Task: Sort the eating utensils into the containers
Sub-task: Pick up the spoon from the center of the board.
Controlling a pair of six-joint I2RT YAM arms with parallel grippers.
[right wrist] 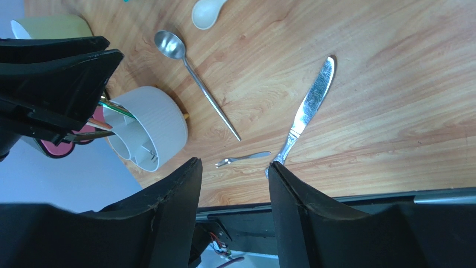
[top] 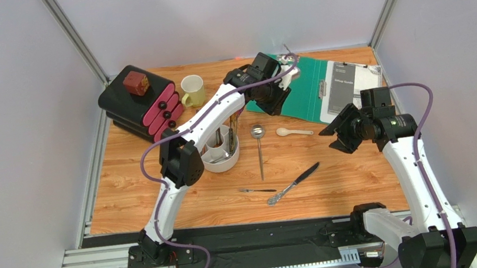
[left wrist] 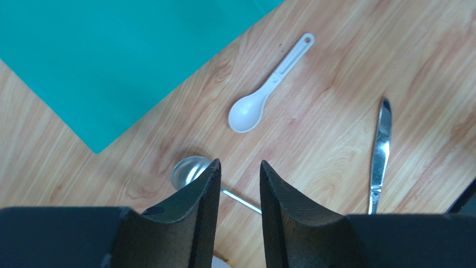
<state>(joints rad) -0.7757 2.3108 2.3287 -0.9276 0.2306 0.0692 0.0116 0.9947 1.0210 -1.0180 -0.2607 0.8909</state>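
Left gripper (left wrist: pixel 239 167), half-open and empty, hovers over the silver spoon (left wrist: pixel 187 170) beside the holder (top: pixel 225 165). Next, probably: pinch its handle.

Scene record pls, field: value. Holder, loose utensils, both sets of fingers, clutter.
holder: round white holder, partitioned, several utensils inside
loose utensils: long silver spoon, white spoon, knife, small fork, all flat on the table
left fingers: open, empty, aimed down at the long silver spoon
right fingers: open, empty, held above the table
clutter: green clipboard, yellow mug
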